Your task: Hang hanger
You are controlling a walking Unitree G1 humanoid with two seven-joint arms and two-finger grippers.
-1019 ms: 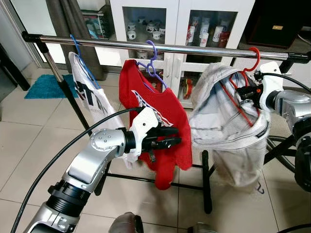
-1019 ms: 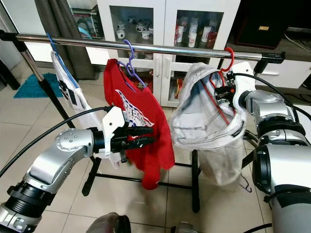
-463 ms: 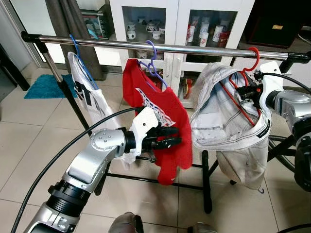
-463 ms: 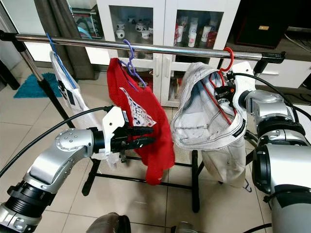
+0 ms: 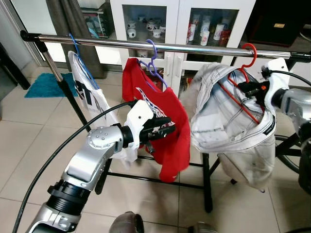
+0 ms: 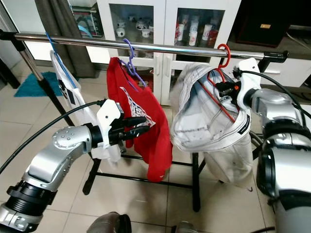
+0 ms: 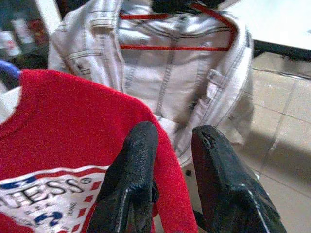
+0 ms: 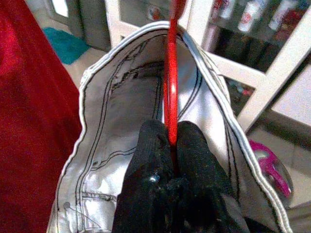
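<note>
At centre-left of the head view the left gripper (image 5: 163,131) hovered empty, its fingers a little apart, before the red T-shirt (image 5: 160,121). At upper right the red hanger (image 5: 245,80) carried pale denim trousers (image 5: 228,126), its hook at the rail (image 5: 146,45). The right gripper (image 8: 170,145) pinched its neck. The hanger looked stiff and thin, the load soft and swinging; the neck seemed the best hold.

Glossy chrome metal rail (image 5: 146,45), shiny red plastic hanger (image 8: 171,92), pale denim trousers (image 5: 228,121), red cotton shirt (image 5: 160,121)
</note>
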